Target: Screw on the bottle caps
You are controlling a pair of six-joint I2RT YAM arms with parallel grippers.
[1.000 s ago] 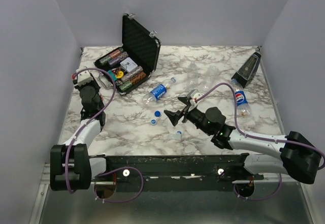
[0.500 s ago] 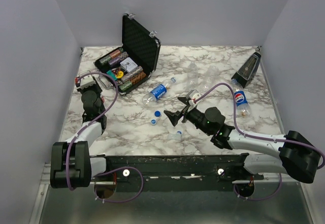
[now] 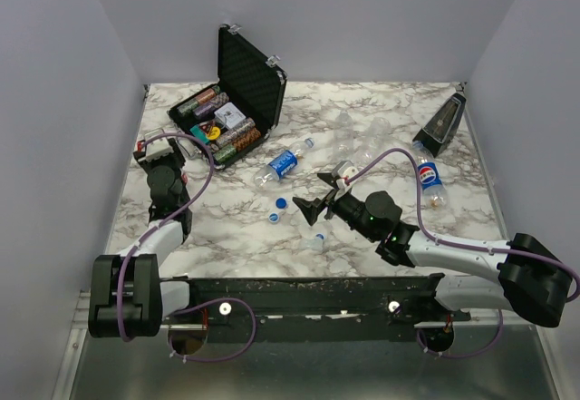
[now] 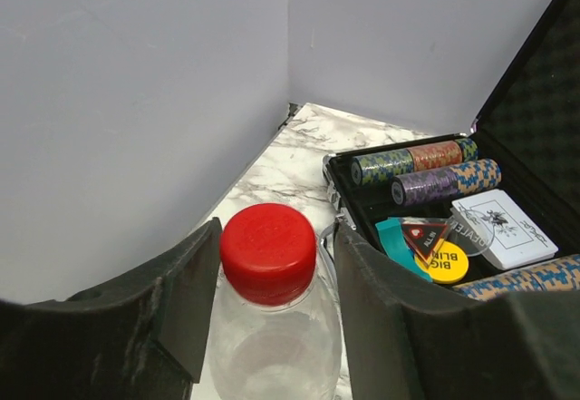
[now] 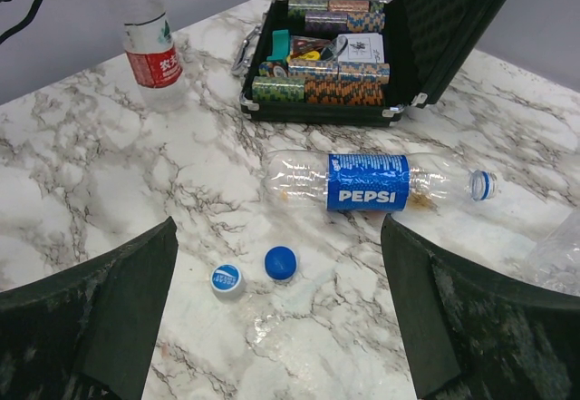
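A clear bottle stands upright by the left wall with a red cap on its neck. My left gripper straddles that cap, open, with a narrow gap on the right side and the left finger close against it. From the right wrist view the same bottle shows a red-and-white label. My right gripper hangs wide open over a blue cap and a white-and-blue cap that lie on the marble. In the top view it sits mid-table.
A Pepsi-labelled bottle lies uncapped just beyond the two caps. An open black case of poker chips stands at the back left. More clear bottles, another Pepsi bottle and a dark metronome are at the back right.
My left gripper's jaws have parted a little from the red cap, and the left wrist has shifted slightly. The right arm has stayed still.
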